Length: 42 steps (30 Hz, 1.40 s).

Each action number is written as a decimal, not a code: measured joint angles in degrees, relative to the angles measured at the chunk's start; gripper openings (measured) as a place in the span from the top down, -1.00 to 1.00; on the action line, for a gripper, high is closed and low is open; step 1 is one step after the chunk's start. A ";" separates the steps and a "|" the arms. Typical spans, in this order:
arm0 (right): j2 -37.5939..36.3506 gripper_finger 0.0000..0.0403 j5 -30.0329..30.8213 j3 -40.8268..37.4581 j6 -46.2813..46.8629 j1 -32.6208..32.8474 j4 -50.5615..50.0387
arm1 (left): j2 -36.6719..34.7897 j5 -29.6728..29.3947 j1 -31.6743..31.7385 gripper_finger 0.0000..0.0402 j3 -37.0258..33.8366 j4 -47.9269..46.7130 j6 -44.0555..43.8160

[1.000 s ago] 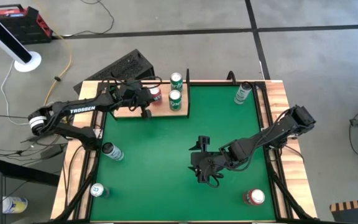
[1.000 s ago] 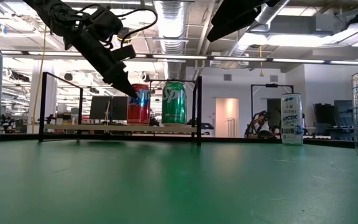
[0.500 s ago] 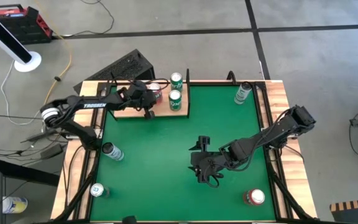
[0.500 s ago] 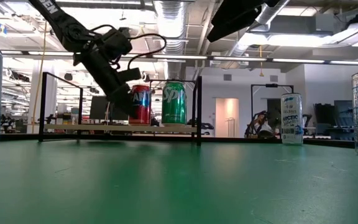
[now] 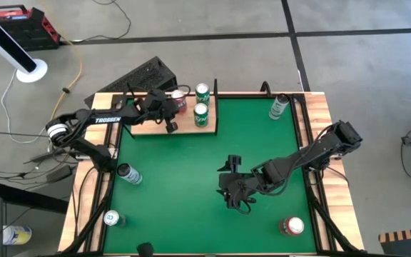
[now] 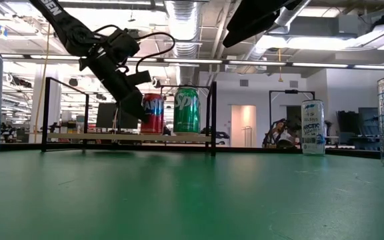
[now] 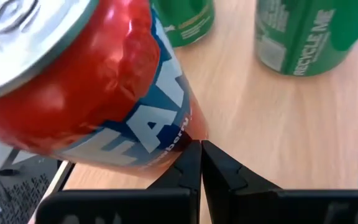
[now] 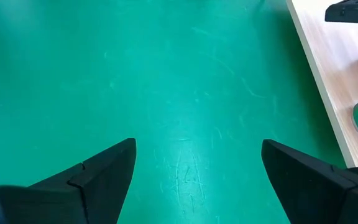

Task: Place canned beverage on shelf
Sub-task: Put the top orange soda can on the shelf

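**Operator:** Where's the can, and have you got hold of it?

**Arm:** No hold. The red can (image 5: pixel 180 101) stands upright on the shelf (image 5: pixel 145 128), which sits at about 11 o'clock on the table (image 5: pixel 191 214). My left gripper (image 5: pixel 171 108) is at the can's 8 o'clock in the high view. Its fingers (image 7: pixel 191 163) are pressed flat together with nothing between them, and the tips are right at the can's lower side. I can't tell from the wrist view whether they touch it or stop just short.

**Operator:** What else is up there?

**Arm:** Two green cans (image 5: pixel 201 114), at 3 o'clock from the red one, close but apart from it.

**Operator:** So which step is this?

**Arm:** I'd say the placing is done for this can, since it rests on the board with my fingers off it. With the tips closed against its side, I may be nudging it into line.

**Operator:** And next?

**Arm:** Draw the left gripper back toward 8 o'clock, low and straight, so the tips don't catch the can. Its wall looks dented, and it would tip easily. Then spread the fingers for another can. The silver can (image 5: pixel 128 173) at the table's 9 o'clock edge looks nearest.

**Operator:** The other arm?

**Arm:** My right gripper (image 5: pixel 232 184) waits over the green just past centre, toward 4 o'clock, with its fingers wide apart and empty.
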 joint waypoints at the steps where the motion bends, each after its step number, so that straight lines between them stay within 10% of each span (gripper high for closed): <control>1: 0.00 -0.84 0.00 0.00 0.00 0.00 -0.02 | 0.00 0.02 0.36 1.00 0.00 0.01 -0.02; 42: 0.00 -0.84 0.00 -0.01 1.20 0.07 -0.02 | 0.13 2.43 3.16 1.00 0.00 2.80 -1.70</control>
